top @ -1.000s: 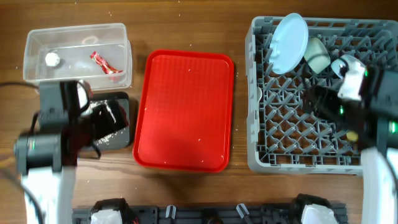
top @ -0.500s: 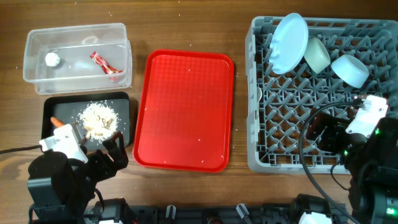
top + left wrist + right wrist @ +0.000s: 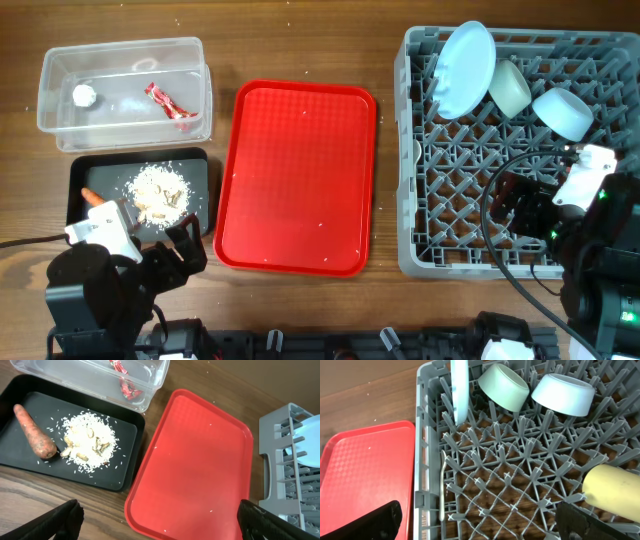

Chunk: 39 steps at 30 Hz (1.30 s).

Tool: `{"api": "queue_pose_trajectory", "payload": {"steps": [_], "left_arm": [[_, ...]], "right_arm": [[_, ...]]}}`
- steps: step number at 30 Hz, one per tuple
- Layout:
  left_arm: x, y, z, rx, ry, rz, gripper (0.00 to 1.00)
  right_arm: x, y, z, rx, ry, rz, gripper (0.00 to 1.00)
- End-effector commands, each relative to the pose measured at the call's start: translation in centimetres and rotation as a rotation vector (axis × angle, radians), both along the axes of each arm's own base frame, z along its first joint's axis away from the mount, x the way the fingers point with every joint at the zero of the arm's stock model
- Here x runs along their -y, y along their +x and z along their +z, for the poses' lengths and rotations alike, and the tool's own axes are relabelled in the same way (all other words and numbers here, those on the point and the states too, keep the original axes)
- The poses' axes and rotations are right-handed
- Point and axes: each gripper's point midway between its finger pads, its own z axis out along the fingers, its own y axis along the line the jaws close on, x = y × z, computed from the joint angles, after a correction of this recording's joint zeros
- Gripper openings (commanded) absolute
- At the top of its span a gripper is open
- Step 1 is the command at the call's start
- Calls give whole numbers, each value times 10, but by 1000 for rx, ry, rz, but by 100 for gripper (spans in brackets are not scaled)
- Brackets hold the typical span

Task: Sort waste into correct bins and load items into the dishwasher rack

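The grey dishwasher rack [image 3: 420, 200] at the right holds a pale blue plate [image 3: 465, 68], a pale green bowl [image 3: 510, 88], a white bowl [image 3: 562, 112], a yellow cup [image 3: 612, 491] and a grey utensil [image 3: 441, 485]. The red tray [image 3: 296, 175] lies bare in the middle. The black tray [image 3: 195, 165] holds rice [image 3: 160, 190] and a carrot [image 3: 35, 437]. The clear bin [image 3: 125, 90] holds a red wrapper [image 3: 168, 100] and a white wad [image 3: 84, 95]. My left gripper [image 3: 157, 520] is open and empty above the black tray's near edge. My right gripper [image 3: 480, 520] is open and empty above the rack.
Wooden table all round. A strip of bare wood [image 3: 388, 170] separates the red tray from the rack. Both arm bases [image 3: 95, 300] stand at the table's front edge.
Both arms have pulled back toward the front edge from over the black tray and the rack. In the last half second the right arm shifted slightly; the left is still.
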Motion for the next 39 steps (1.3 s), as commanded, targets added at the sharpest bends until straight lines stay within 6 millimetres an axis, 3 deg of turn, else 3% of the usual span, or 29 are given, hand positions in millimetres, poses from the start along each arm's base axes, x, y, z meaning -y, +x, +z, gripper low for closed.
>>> {"api": "queue_pose_trajectory", "payload": {"steps": [1, 10, 14, 27, 32, 39], "left_arm": [[1, -1, -2, -4, -13, 3, 100], [1, -1, -2, -4, -13, 3, 100], [1, -1, -2, -3, -13, 3, 100], [1, -1, -2, -3, -13, 3, 100], [1, -1, -2, -4, -13, 3, 100], [1, -1, -2, -4, -13, 3, 100]], "right_arm": [[-11, -4, 3, 27, 1, 43, 100], [-47, -42, 41, 237, -20, 205, 100], [-43, -59, 54, 367, -55, 188, 100], [-51, -15, 33, 915, -87, 215, 100], [-42, -3, 22, 969, -105, 158, 100], [-27, 14, -24, 948, -125, 65, 100]]}}
